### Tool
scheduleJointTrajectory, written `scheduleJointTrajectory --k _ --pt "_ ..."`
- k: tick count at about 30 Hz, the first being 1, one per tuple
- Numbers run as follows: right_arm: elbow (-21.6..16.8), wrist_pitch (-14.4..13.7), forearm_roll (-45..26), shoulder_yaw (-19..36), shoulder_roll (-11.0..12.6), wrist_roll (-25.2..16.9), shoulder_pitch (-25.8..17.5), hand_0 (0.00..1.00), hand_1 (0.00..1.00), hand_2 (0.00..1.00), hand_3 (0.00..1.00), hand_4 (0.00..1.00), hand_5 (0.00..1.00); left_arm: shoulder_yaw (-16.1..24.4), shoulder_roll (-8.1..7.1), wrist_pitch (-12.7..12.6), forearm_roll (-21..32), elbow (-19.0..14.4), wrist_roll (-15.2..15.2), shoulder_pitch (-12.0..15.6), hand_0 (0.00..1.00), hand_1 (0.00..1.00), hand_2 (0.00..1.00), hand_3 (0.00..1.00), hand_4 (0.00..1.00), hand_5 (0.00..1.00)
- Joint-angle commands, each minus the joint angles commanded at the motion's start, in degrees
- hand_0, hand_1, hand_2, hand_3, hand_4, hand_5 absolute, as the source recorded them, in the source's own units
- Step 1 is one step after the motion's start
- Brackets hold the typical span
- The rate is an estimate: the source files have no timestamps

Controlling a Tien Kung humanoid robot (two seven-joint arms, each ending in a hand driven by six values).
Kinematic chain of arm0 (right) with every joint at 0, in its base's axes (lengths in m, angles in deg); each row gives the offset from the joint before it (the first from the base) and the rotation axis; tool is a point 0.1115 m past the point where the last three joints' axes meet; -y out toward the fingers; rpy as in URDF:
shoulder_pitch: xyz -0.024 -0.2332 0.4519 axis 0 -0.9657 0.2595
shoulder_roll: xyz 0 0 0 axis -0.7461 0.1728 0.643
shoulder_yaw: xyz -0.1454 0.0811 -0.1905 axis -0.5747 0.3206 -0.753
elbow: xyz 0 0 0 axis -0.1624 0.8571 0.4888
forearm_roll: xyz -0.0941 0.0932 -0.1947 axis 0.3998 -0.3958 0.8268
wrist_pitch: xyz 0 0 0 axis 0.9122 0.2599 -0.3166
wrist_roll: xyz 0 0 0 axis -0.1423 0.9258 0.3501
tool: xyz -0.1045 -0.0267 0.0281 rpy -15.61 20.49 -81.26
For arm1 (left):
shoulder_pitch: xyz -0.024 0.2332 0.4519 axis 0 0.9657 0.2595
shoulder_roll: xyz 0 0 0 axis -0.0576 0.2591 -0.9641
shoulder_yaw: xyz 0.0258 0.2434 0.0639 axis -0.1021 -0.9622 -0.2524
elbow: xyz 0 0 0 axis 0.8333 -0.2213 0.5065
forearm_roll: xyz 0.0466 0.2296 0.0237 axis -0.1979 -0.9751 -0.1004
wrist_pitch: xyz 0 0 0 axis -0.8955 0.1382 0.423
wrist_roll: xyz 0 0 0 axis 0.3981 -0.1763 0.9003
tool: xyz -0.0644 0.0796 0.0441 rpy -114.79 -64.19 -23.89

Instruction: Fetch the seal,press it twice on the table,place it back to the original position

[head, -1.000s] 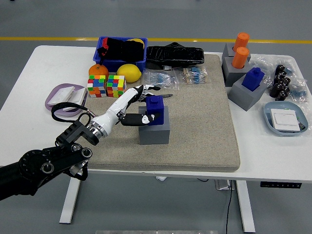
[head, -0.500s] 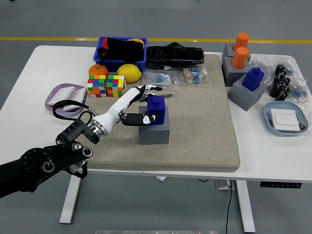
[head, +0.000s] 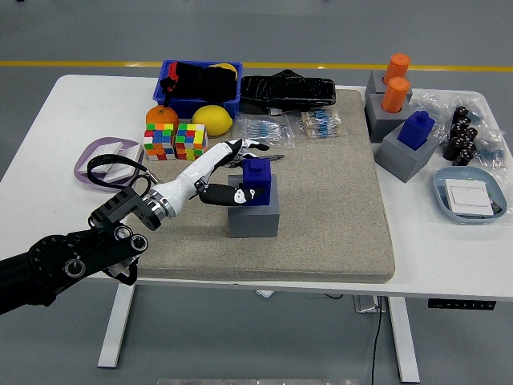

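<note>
A blue seal (head: 257, 178) stands upright on a grey block (head: 254, 216) in the middle of the beige mat (head: 337, 200). My left hand (head: 232, 172) is right at the seal's left side. Its white fingers (head: 240, 147) stretch out past the seal's upper left corner, and the thumb (head: 227, 195) lies against the seal's lower left face. The fingers look spread, not wrapped around the seal. The black left arm (head: 72, 261) comes in from the lower left. The right arm is out of view.
Two colour cubes (head: 175, 141), an orange and a lemon (head: 212, 119) sit behind my hand, by a blue bin (head: 170, 103). A purple dish (head: 104, 156) lies at the left. At the right, grey blocks hold another blue seal (head: 416, 128) and orange seals (head: 395, 84).
My left forearm and elbow have shifted slightly up and to the left. The hand stays at the seal, and the seal has not moved on its block.
</note>
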Motion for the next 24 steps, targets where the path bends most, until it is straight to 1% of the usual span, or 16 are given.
scheduleJointTrajectory --k 9,17,24 --pt "0.0 0.0 0.0 0.1 0.1 0.0 0.0 0.784 0.683 0.659 0.620 0.797 0.443 1.0 -0.69 0.5 0.0 -1.1 0.7 -0.6 0.655 0.583 0.562 0.812 0.721 0.002" --pt "0.0 0.0 0.0 0.0 0.1 -0.1 0.1 0.784 0.683 0.659 0.620 0.797 0.443 -0.5 -1.29 1.1 -0.9 -0.8 1.7 -1.0 0.655 0.583 0.562 0.811 0.720 0.002" --pt "0.0 -0.1 0.1 -0.1 0.0 -0.1 0.1 0.784 0.683 0.659 0.621 0.798 0.444 -1.1 -1.36 0.9 -1.6 -0.3 1.5 -1.1 0.655 0.582 0.560 0.811 0.716 0.002"
